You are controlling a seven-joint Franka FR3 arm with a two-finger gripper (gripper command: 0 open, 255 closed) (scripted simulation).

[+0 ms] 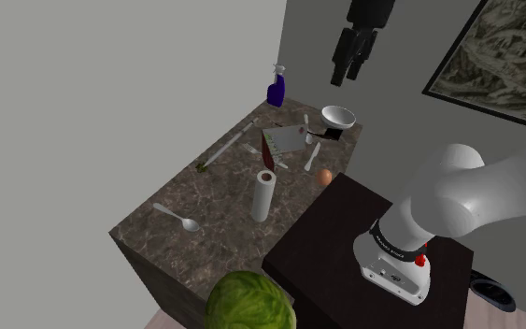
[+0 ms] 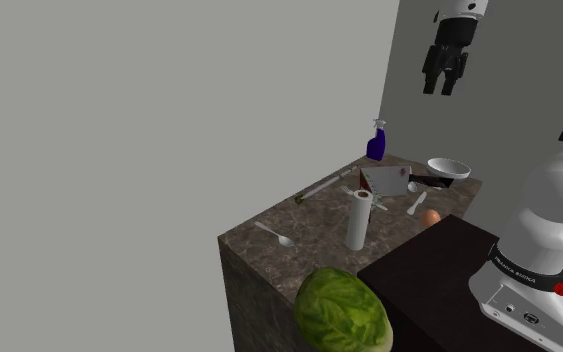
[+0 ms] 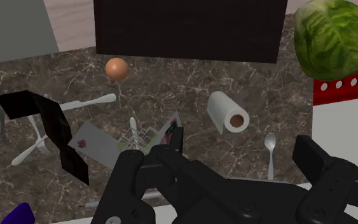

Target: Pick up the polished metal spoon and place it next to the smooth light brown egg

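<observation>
The all-black two-finger gripper (image 1: 345,75) hangs high above the dark marbled counter (image 1: 219,192), fingers spread and empty. The small shiny metal spoon (image 1: 178,218) lies well apart from the smooth light brown egg (image 1: 324,176); the pick-up hasn't begun, so descending over the spoon looks next

Soft, even light in every view; the grey wall (image 1: 111,75) is flatly lit; the white arm (image 1: 466,192) shades darker underneath; the dark desk (image 1: 214,201) looks dim.

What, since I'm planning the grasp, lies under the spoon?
The spoon lies flat on the bare dark marbled counter, apart from the paper roll. Nothing else shows beneath it; the strip right under it is covered.
</observation>
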